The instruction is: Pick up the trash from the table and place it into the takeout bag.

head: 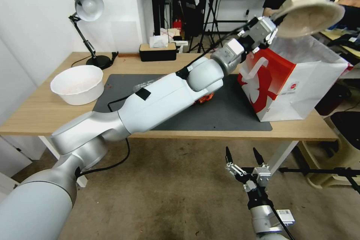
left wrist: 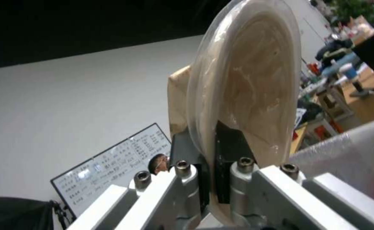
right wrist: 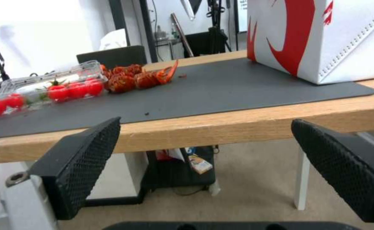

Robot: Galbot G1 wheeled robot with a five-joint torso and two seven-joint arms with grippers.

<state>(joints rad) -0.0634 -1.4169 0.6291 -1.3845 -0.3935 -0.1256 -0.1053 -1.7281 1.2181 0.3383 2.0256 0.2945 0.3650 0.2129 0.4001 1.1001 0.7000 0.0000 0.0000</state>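
The left gripper (head: 273,34) is clamped on the rim of the beige shallow bowl (head: 309,14), which I see held tilted in the air above the open top of the takeout bag (head: 296,82). The bag stands upright at the right end of the dark grey mat (head: 225,114) on the table (head: 37,114). My right gripper (head: 244,156) hangs below the near table edge, fingers spread wide and holding nothing. A clear tray of cherry tomatoes (right wrist: 46,91) lies on the mat beside red crayfish shells (right wrist: 138,78).
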